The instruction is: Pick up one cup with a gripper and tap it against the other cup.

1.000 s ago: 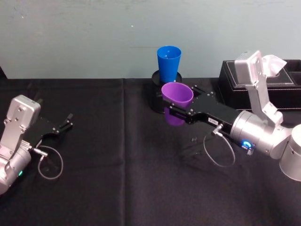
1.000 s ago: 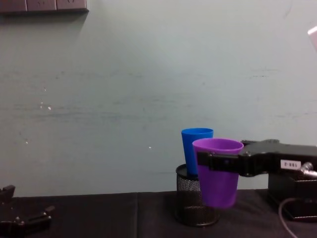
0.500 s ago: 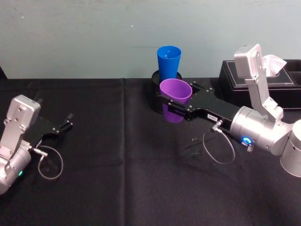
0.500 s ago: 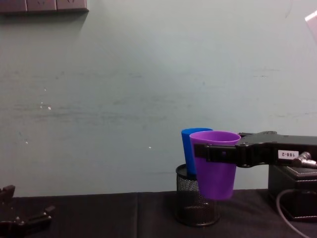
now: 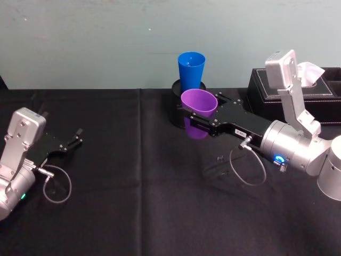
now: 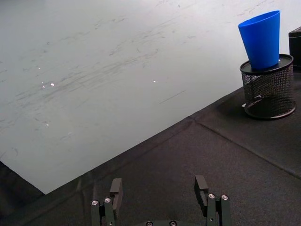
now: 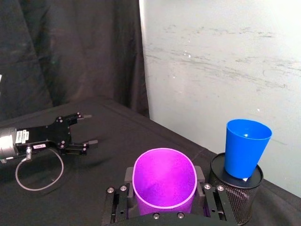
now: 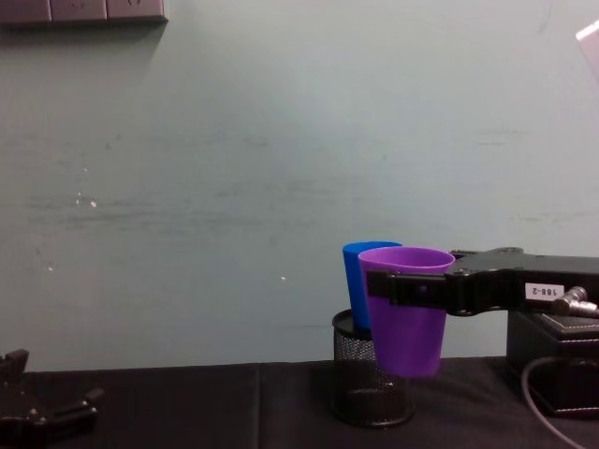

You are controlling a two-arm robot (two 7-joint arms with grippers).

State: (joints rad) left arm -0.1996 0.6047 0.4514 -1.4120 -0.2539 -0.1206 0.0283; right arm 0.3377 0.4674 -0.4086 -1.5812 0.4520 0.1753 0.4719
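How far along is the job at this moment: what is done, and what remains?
Done: the right gripper is shut on the purple cup, lifted off the table. In hand: it holds the cup close to the blue cup on the mesh holder; the right wrist view shows a gap between them. Left: the tap itself. The left gripper lies open, parked at the left.

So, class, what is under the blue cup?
A black mesh holder; the blue cup stands upright on its top. The holder is closed by that top.
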